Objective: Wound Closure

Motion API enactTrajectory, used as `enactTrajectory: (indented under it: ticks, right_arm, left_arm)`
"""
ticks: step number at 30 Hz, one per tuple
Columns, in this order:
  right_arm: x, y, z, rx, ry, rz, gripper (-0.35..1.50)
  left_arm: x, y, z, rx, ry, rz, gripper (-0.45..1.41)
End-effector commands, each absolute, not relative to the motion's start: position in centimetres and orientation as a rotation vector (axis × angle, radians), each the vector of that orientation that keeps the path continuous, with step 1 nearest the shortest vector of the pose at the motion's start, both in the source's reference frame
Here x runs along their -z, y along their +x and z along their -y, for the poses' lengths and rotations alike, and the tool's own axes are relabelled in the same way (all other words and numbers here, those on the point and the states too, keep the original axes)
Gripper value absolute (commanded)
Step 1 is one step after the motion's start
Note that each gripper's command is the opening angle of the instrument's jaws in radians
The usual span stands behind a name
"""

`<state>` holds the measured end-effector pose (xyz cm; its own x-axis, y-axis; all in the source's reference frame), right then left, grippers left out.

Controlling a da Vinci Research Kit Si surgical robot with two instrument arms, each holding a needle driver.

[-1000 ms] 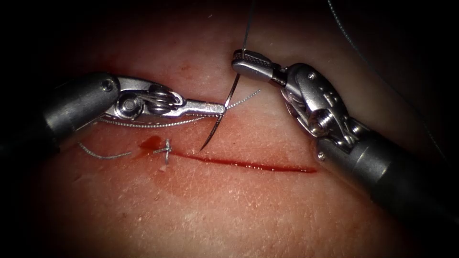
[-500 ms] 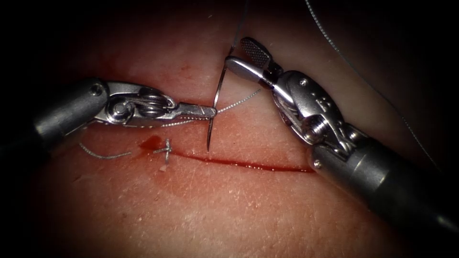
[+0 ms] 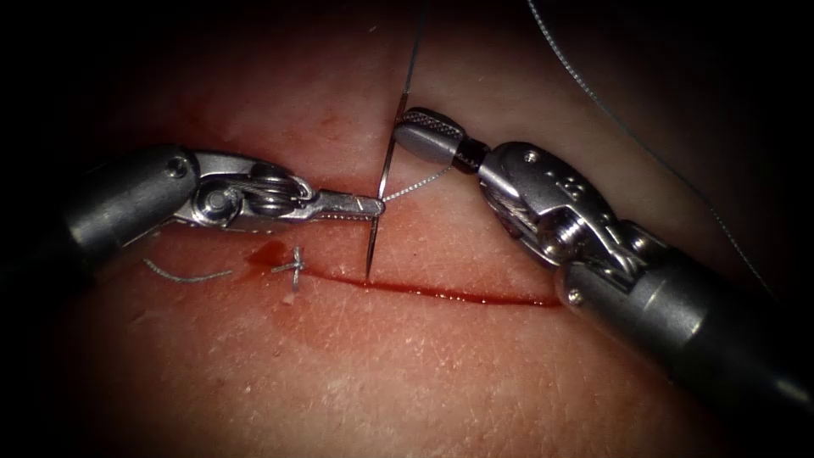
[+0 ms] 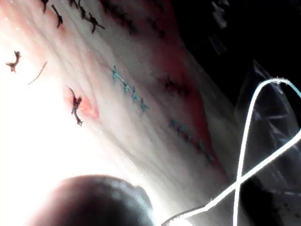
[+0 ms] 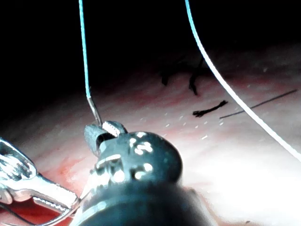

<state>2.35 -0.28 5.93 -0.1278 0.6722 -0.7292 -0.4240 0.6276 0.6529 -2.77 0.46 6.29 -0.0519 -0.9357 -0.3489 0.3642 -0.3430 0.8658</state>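
The curved needle (image 3: 379, 199) stands almost upright over the tissue (image 3: 441, 365), its tip at the upper edge of the cut (image 3: 458, 294); whether it has entered I cannot tell. My left tool (image 3: 371, 206) comes in from the left, jaws shut on the needle's middle. My right tool (image 3: 405, 129) is shut on the needle near its tail, also seen as jaws (image 5: 104, 132) on the needle (image 5: 95, 112). Thread (image 3: 413, 59) rises from the tail. A tied stitch (image 3: 294, 267) sits at the cut's left end.
Red fluid (image 3: 267, 252) pools beside the stitch, and a cut thread end (image 3: 182, 274) lies further left. A long strand of thread (image 3: 610, 110) crosses above the right tool's shaft. The left wrist view shows a thread loop (image 4: 244, 155) and older stitches (image 4: 128, 88).
The right tool's jaws opened, shifted down the needle's tail end and shut on it again. The needle swung from slanted to nearly upright, its tip lowering to the cut.
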Motion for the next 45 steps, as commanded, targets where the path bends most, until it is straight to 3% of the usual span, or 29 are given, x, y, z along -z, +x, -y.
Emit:
enactTrajectory:
  ticks: [1,3,11,13,21,24,27,28,29,31,33,39,41,42,43,44,45]
  right_arm:
    - [-5.86,2.39,0.16,-0.955,0.225,-1.420,0.17]
    - [-5.87,2.39,0.16,-0.955,0.225,-1.420,0.17]
    - [-5.90,2.39,0.19,-0.980,0.250,-1.421,0.51]
    - [-5.91,2.38,0.20,-0.982,0.254,-1.421,0.51]
    - [-6.01,2.45,0.21,-0.990,0.251,-1.422,0.04]
    - [-6.03,2.47,0.19,-0.994,0.254,-1.423,-0.33]
    - [-6.04,2.46,0.17,-0.996,0.253,-1.422,-0.35]
    - [-6.04,2.44,0.17,-0.995,0.254,-1.422,-0.35]
    - [-6.04,2.43,0.17,-0.979,0.242,-1.423,-0.35]
    - [-6.03,2.38,0.17,-0.948,0.220,-1.425,-0.35]
    - [-6.02,2.28,0.16,-0.914,0.202,-1.428,-0.35]
    - [-5.99,2.00,0.17,-0.828,0.078,-1.426,-0.35]
    - [-5.95,2.01,0.13,-0.609,-0.037,-1.458,-0.35]
    - [-5.93,2.03,0.12,-0.467,-0.133,-1.467,-0.35]
    - [-5.93,2.05,0.12,-0.449,-0.141,-1.468,-0.35]
    - [-5.93,2.06,0.12,-0.376,-0.186,-1.469,-0.35]
    - [-5.93,2.07,0.12,-0.336,-0.210,-1.469,-0.35]
  left_arm:
    - [-6.22,-2.81,-0.58,1.605,1.170,0.729,-0.45]
    - [-6.21,-2.81,-0.57,1.598,1.170,0.730,-0.45]
    - [-6.20,-2.81,-0.57,1.579,1.175,0.729,-0.45]
    - [-6.20,-2.81,-0.57,1.572,1.175,0.729,-0.45]
    - [-6.18,-2.86,-0.55,1.566,1.184,0.723,-0.45]
    - [-6.18,-2.86,-0.54,1.563,1.190,0.728,-0.45]
    - [-6.18,-2.86,-0.54,1.562,1.190,0.727,-0.45]
    - [-6.18,-2.87,-0.55,1.563,1.190,0.728,-0.23]
    - [-6.19,-2.90,-0.57,1.536,1.160,0.752,0.79]
    - [-6.20,-2.92,-0.59,1.487,1.126,0.801,1.15]
    - [-6.19,-2.91,-0.63,1.473,1.120,0.844,1.23]
    - [-6.22,-2.82,-0.67,1.544,1.162,0.842,1.18]
    - [-6.22,-2.82,-0.64,1.360,1.102,0.900,1.01]
    - [-6.23,-2.83,-0.59,1.164,1.071,0.944,0.81]
    - [-6.24,-2.85,-0.56,1.078,1.056,0.966,0.76]
    - [-6.28,-2.89,-0.49,0.970,1.061,0.980,0.56]
    - [-6.29,-2.92,-0.47,0.983,1.035,0.989,0.49]
